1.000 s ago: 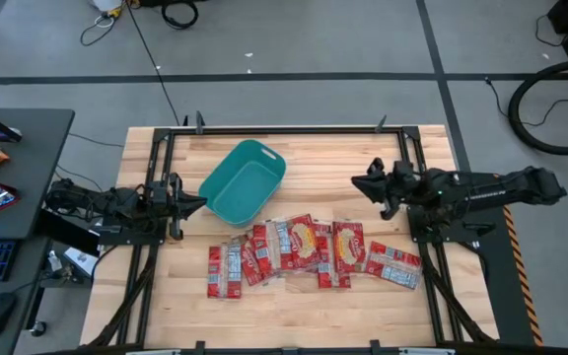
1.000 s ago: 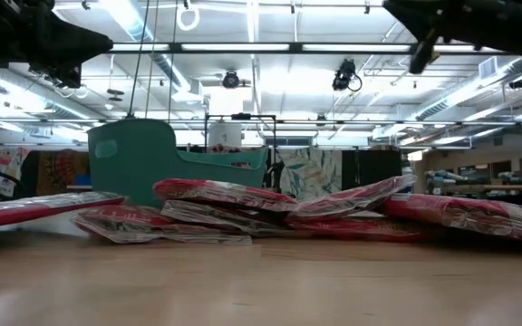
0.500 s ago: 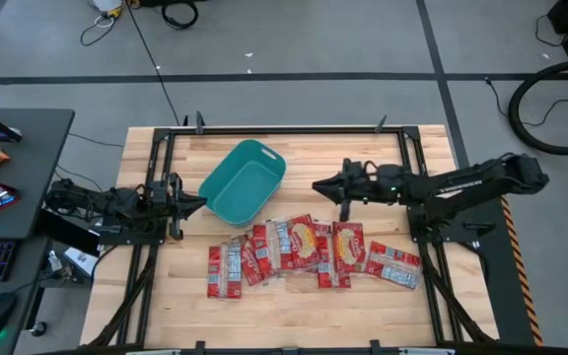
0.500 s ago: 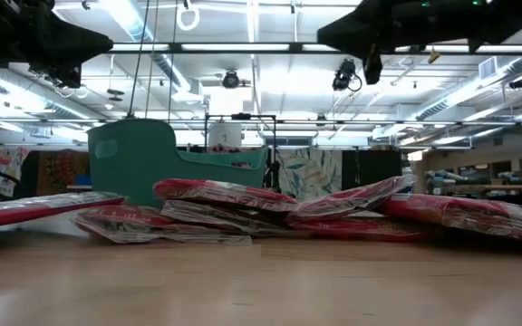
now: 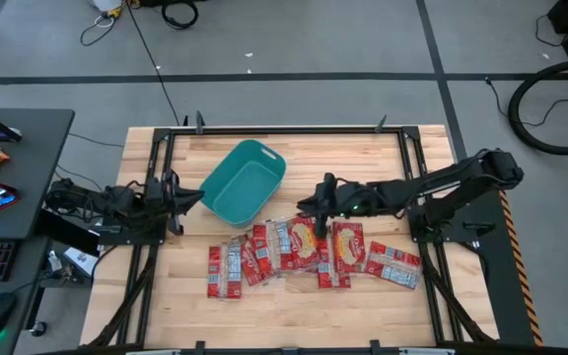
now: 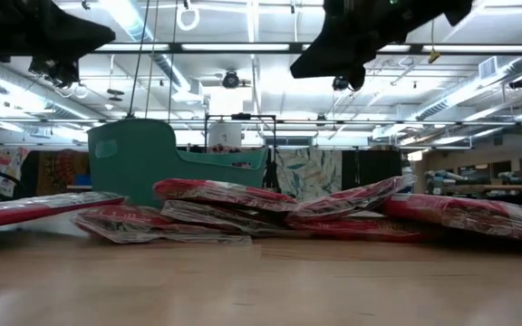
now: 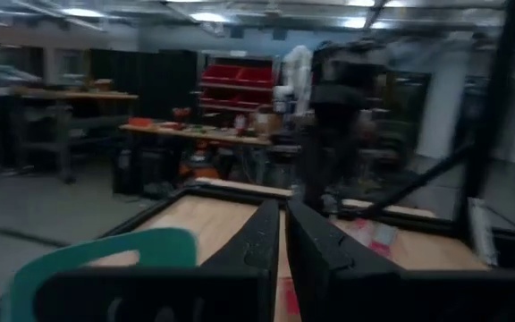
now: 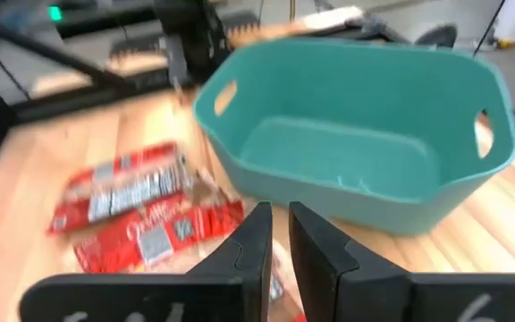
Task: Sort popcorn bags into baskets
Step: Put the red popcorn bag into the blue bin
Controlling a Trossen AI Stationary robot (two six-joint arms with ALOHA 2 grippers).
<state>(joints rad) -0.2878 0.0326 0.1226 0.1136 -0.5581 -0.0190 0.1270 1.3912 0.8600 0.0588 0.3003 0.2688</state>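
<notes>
The teal basket (image 5: 245, 183) stands on the table left of centre, with nothing in it (image 8: 356, 152). Several red popcorn bags (image 5: 299, 248) lie flat and overlapping in a row on the wood nearer the front (image 6: 243, 204). My right gripper (image 5: 306, 203) hangs slightly open above the bags' far edge, just right of the basket, tilted down toward it (image 8: 278, 215). My left gripper (image 5: 197, 198) waits shut at the table's left side, beside the basket (image 7: 283, 210).
Black frame rails (image 5: 156, 168) run along the table's left and right sides. A desk (image 5: 8, 197) with a keyboard, a mouse and an orange packet stands left of the table. Bare wood (image 5: 304, 316) lies in front of the bags.
My right gripper has swung from the table's right side toward the left, out over the bags to just beside the basket, and has tipped from level to slanting down. Bags and basket have stayed put.
</notes>
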